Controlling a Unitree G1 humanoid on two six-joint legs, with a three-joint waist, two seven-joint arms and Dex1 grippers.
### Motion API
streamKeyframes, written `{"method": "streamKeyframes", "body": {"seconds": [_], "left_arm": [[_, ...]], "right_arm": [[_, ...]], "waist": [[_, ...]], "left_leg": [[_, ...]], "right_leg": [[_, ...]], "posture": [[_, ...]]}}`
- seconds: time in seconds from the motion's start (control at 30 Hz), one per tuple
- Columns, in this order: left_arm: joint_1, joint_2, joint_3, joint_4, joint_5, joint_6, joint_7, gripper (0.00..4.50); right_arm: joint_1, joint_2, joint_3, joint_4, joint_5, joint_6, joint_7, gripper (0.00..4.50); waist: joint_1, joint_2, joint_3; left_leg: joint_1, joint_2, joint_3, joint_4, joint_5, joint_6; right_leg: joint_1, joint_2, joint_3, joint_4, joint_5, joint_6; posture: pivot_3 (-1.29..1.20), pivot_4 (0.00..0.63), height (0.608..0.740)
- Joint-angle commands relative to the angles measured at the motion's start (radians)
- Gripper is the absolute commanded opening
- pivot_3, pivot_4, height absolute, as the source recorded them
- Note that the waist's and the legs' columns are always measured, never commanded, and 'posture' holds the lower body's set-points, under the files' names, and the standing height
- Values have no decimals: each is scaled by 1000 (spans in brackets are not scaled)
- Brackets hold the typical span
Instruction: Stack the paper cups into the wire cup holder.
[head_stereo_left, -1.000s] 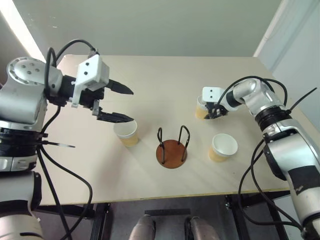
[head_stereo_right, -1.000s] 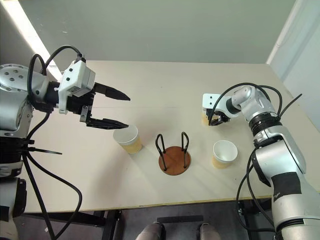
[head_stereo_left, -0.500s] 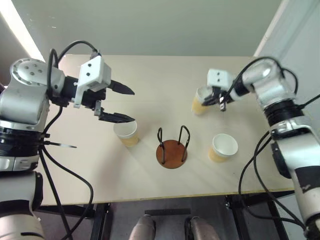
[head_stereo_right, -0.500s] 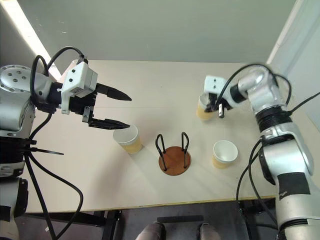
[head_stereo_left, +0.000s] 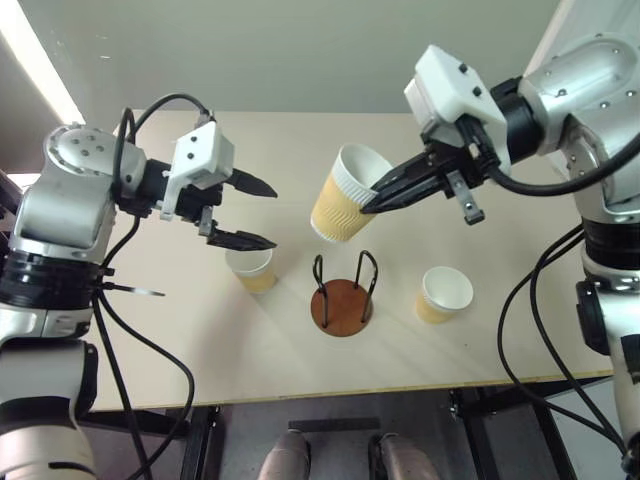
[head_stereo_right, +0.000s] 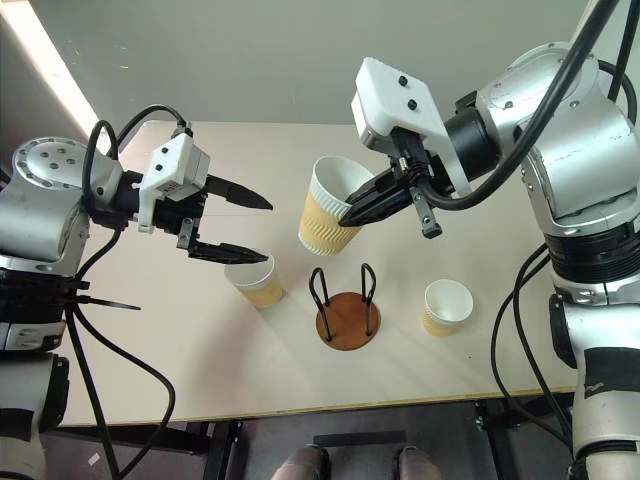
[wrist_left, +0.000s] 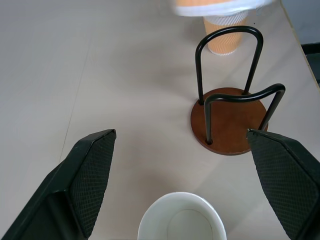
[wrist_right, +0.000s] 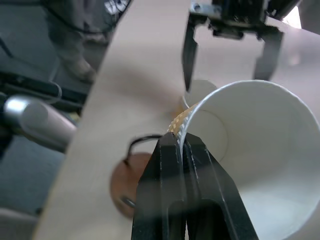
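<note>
Right gripper (head_stereo_right: 352, 212) pinched tight on the rim of one paper cup (head_stereo_right: 328, 208), one finger inside the mouth, the other against the outer wall. That cup is in the air, clear of the table (head_stereo_right: 330, 160), tilted so its open mouth faces up and toward the right arm. It hangs above and a little behind the wire cup holder (head_stereo_right: 347, 305), not touching the wire loops.

Holder stands empty near the front middle of the table: round reddish-brown base, two black wire arches upright.

Second cup (head_stereo_right: 255, 279) upright on the table, left of the holder, a short gap between them. Left gripper (head_stereo_right: 243, 229) is poised over this cup with fingers spread wide, holding nothing; both fingertips are well above the cup's rim, not touching it. In the left wrist view the cup's white mouth (wrist_left: 181, 219) lies between the two black fingers (wrist_left: 89, 171), holder beyond.

Third cup (head_stereo_right: 446, 307) upright on the table, right of the holder, standing apart from it and from both grippers.
</note>
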Motion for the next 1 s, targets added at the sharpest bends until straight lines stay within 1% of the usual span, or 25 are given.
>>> {"method": "streamKeyframes", "body": {"seconds": [0.03, 0.13, 0.27, 0.73, 0.97, 1.0], "left_arm": [[-37, -7, 2, 8, 11, -25, -12, 4500], [-40, -11, 4, 13, 17, -30, -18, 4500], [-38, -4, 9, 15, 21, -34, -24, 4500], [-34, 2, 17, 18, 36, -41, -24, 4500], [-37, -7, 15, 28, 39, -49, -20, 4500], [-37, -7, 15, 29, 40, -50, -20, 4500]], "right_arm": [[26, -1, -1, -34, 24, 2, -52, 26], [55, -1, 28, -29, 12, -35, -75, 26], [99, -10, 77, -13, -18, -103, -87, 26], [146, -40, 149, -40, -25, -156, -66, 26], [151, -27, 171, -50, -26, -154, -78, 26], [150, -25, 170, -49, -23, -153, -82, 200]], "waist": [[0, 0, 0], [-1, 0, 0], [-3, 0, 0], [-3, 0, 0], [-3, 0, 0], [-3, 0, 0]], "left_leg": [[0, 0, 0, 0, 0, 1], [1, 0, 0, 0, 2, 2], [1, 0, 0, 0, 3, 2], [1, 0, 0, 0, 3, 2], [1, 0, 0, 0, 3, 2], [1, 0, 0, 0, 3, 2]], "right_leg": [[0, 0, 0, 0, 0, 0], [1, 0, 0, 1, 2, -2], [0, 0, 0, 1, 4, 0], [0, 0, 0, 0, 4, 1], [0, 0, 0, 0, 4, 1], [0, 0, 0, 0, 4, 1]], "posture": [[0, 150, 740], [0, 150, 740], [0, 150, 740], [0, 150, 740], [0, 150, 740], [0, 150, 740]]}}
